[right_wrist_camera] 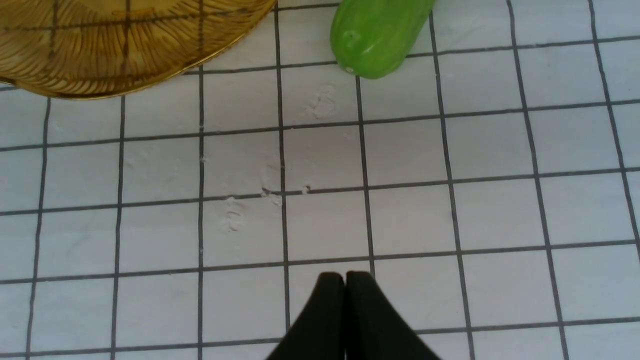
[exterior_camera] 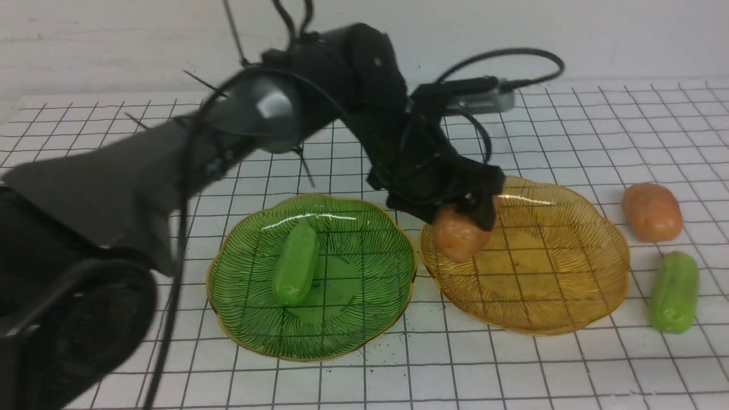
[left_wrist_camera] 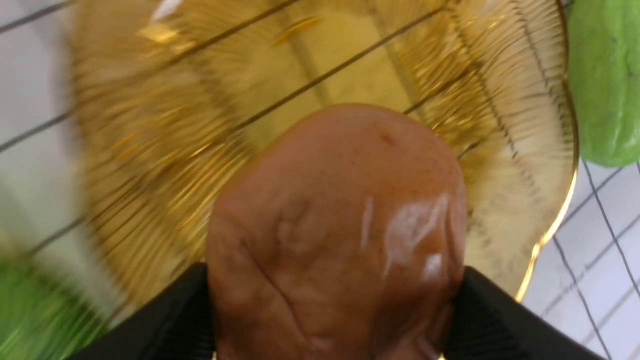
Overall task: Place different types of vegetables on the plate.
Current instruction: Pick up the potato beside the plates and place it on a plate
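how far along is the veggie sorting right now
One piece looks done: a green cucumber lies on the green plate.

In hand: the left gripper holds an orange-brown potato at the near-left part of the amber plate, not let go yet.

Left: another potato and another cucumber, both on the table to the right. The right gripper is shut and holds nothing.

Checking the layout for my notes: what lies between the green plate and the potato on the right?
The amber plate, with the left hand's potato over it, in the front view.
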Robot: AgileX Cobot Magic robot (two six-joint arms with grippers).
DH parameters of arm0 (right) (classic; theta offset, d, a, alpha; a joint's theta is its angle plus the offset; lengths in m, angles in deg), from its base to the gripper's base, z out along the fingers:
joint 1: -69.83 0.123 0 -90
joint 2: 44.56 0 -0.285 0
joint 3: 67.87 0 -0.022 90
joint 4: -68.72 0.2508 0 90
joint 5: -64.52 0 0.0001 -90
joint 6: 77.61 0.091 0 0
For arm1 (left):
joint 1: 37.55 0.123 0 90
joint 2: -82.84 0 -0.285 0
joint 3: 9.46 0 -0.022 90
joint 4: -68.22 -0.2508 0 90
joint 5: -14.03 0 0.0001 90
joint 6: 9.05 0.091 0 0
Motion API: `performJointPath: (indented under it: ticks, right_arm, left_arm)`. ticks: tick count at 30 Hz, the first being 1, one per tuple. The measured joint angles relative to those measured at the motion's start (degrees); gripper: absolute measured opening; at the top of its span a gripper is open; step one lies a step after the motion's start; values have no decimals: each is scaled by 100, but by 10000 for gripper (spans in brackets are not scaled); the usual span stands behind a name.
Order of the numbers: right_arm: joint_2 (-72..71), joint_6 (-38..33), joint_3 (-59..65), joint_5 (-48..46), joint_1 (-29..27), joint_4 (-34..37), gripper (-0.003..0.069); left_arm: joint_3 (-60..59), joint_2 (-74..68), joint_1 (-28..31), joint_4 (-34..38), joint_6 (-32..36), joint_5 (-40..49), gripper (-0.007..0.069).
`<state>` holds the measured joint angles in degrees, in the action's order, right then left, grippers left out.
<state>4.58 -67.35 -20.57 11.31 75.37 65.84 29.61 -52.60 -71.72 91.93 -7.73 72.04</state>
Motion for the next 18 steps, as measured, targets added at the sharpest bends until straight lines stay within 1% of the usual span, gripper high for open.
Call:
performJointPath:
  ticks: [4, 8, 14, 18]
  right_arm:
    - [0, 0, 0, 0, 0, 0, -14]
    - [0, 0, 0, 0, 0, 0, -14]
    - [0, 0, 0, 0, 0, 11, -14]
    - [0, 0, 0, 0, 0, 11, -14]
  left_arm:
    - [460, -468, -110, 6, -52, 14, 517]
    - [556, -711, -126, 0, -132, 56, 517]
    - [605, -755, -126, -30, -132, 204, 528]
    - [1010, -729, -126, -30, -10, 414, 549]
